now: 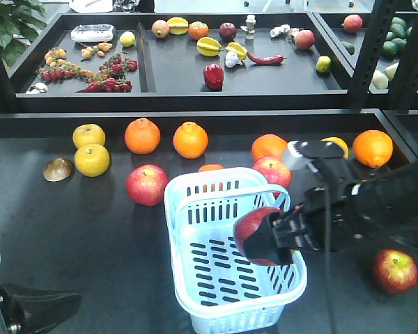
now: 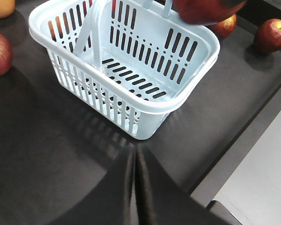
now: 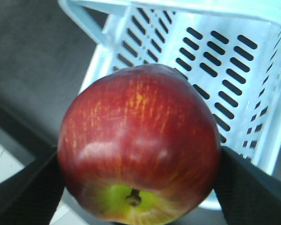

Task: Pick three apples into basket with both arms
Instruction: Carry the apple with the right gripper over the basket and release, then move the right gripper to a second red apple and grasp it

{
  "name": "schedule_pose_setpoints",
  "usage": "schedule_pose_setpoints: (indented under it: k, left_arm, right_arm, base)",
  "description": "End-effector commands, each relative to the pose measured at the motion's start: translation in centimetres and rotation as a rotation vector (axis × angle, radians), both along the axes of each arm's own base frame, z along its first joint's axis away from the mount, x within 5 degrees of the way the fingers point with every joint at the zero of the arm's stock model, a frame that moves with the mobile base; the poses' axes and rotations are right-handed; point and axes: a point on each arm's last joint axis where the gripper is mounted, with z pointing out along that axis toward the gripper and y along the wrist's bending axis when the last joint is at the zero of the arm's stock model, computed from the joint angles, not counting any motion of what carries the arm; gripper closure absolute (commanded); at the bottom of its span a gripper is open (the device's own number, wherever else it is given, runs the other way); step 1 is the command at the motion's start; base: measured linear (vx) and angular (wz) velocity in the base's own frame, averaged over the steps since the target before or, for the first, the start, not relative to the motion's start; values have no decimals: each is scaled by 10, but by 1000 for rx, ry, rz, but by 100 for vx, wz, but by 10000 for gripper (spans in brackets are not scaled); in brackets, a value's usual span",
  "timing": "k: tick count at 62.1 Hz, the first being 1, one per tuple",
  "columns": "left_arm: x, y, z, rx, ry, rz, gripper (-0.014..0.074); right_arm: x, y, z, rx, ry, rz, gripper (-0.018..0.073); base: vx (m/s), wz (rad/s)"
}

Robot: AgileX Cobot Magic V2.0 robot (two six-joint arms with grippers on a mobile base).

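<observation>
Maroon-red apple [image 1: 253, 229] clamped in right gripper [image 1: 268, 240], hanging over right side of basket [image 1: 171, 198], nothing inside it yet. Left gripper [image 2: 136, 187] pinched shut, empty, apart at front left. First drop in hand; next, probably: lower inside rim, then release.

bright overhead light, soft shadows, glare on the apple [image 3: 138, 145].
</observation>
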Motion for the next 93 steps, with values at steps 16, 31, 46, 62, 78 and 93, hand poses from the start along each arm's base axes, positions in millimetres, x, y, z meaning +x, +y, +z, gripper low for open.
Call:
schedule_pose_setpoints:
  k: [16, 31, 46, 62, 78, 93]
  left_arm:
    - [1, -2, 9, -45, -11, 10, 602]
    - [1, -2, 9, -44, -7, 7, 602]
    - [0, -2, 9, -43, -5, 6, 602]
    - [0, -2, 9, -43, -5, 6, 602]
    - [1, -2, 9, -44, -6, 7, 602]
    - [1, -2, 9, -44, -7, 8, 602]
  right_arm:
    - [24, 5, -8, 11, -80, -54, -67]
    - [25, 5, -6, 17, -92, -65, -117]
    - [14, 5, -4, -6, -19, 11, 83]
    - [-6, -21, 25, -210, -79, -30, 575]
    - [-7, -72, 46, -591, -235, -371, 568]
    - [19, -121, 40, -603, -192, -572, 536]
  base:
    - [0, 0]
    - [0, 0]
    - [0, 0]
    - [0, 0]
    - [0, 0]
    - [0, 0]
